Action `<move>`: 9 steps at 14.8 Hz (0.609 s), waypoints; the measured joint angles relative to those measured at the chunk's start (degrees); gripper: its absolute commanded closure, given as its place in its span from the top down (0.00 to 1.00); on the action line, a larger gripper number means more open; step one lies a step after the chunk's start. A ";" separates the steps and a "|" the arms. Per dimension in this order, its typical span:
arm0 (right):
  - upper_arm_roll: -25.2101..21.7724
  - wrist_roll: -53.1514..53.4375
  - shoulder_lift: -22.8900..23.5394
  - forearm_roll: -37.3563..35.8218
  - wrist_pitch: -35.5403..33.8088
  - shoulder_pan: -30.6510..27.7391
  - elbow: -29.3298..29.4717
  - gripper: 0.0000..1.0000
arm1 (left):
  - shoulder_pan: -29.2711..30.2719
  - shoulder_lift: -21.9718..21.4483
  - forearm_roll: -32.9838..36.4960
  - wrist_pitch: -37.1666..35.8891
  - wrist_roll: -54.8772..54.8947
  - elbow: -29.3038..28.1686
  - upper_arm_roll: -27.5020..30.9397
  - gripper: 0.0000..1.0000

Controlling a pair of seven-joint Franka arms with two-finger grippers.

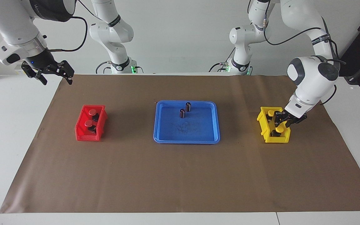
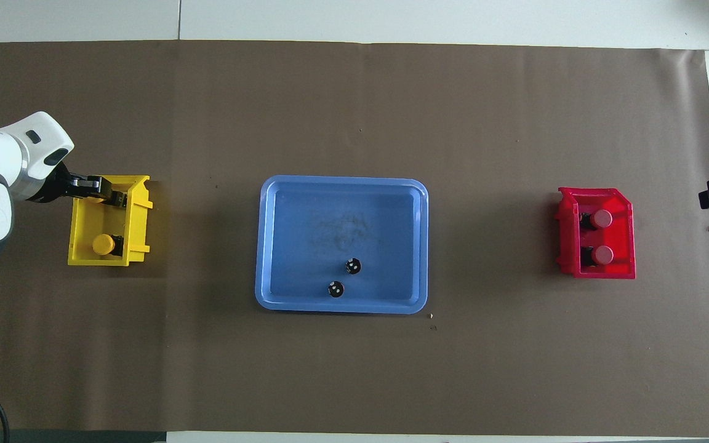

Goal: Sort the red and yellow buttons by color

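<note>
Two round-capped red buttons (image 1: 90, 117) sat in the glossy red plastic bin (image 1: 80, 132). Both yellow buttons (image 1: 279, 128) lay in the yellow bin (image 1: 262, 123), the left gripper (image 1: 280, 120) over them; its jaws were partly open. Two dark cylinders (image 1: 185, 110) stood in the blue tray (image 1: 186, 140). The right gripper (image 1: 50, 70) waited, jaws spread, over the surface (image 1: 11, 125) edge.

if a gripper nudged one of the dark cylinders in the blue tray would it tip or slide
Probably tip: each dark cylinder stands upright, taller than it is wide. Once down, its round body would likely roll. The blue tray has a raised rim that should stop it.
</note>
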 measured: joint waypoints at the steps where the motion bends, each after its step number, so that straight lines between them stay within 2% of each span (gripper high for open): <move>1: 0.00 0.00 0.00 0.00 0.00 0.00 0.00 1.00 | 0.00 -0.02 0.00 -0.68 0.00 0.48 0.00 1.00; 3: 0.00 0.00 0.00 0.00 0.00 0.00 0.00 1.00 | 0.00 -0.07 0.00 -5.15 0.03 4.03 0.00 1.00; 9: -0.01 0.00 0.00 0.00 0.00 -0.02 0.00 1.00 | -0.41 -1.31 -1.14 -21.80 -1.94 19.62 -1.42 1.00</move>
